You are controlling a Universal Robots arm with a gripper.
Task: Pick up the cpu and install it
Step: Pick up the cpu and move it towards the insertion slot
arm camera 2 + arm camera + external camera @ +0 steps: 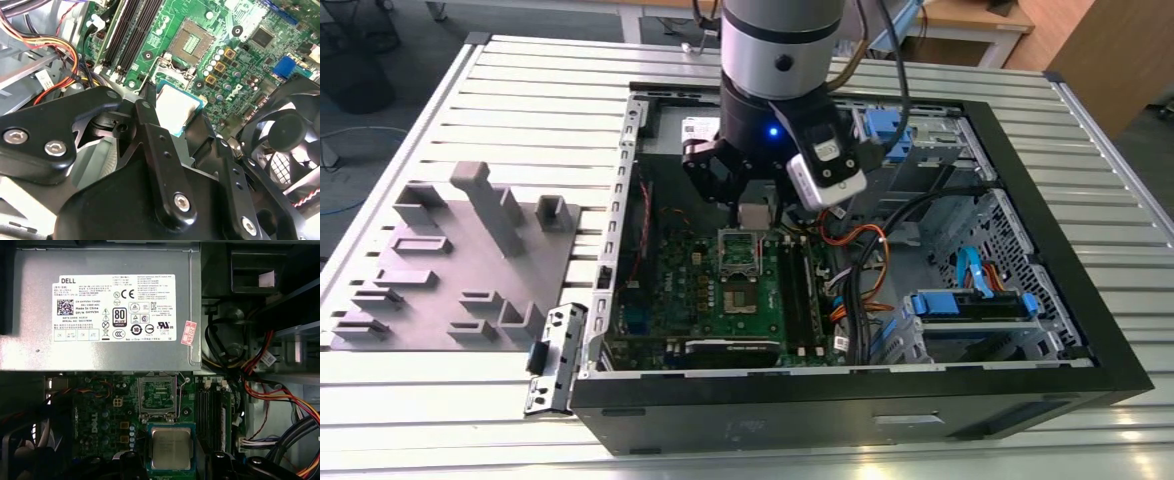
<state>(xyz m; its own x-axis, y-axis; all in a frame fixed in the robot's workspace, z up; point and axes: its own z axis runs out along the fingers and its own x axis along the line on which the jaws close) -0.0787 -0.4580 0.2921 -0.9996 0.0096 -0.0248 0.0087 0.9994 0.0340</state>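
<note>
The cpu [171, 449] is a small square chip with a silvery top and a teal rim, and my gripper [172, 463] is shut on it. In the second wrist view the cpu [174, 107] sits between the black fingers [150, 125] of the gripper [176, 120]. It hangs just above the green motherboard [707, 290], a short way from the open socket [157, 395], whose bare contact field [192, 43] shows. In the exterior view the gripper [754, 215] hangs inside the open computer case [1067, 250], above the socket [738, 252].
A grey power supply [100, 305] lies just beyond the socket. Memory slots [135, 30] and orange, red and black cables [854, 260] run beside it. A black fan [285, 135] sits near the gripper. A grey plastic tray with upright blocks [454, 260] stands outside the case, at the exterior view's left.
</note>
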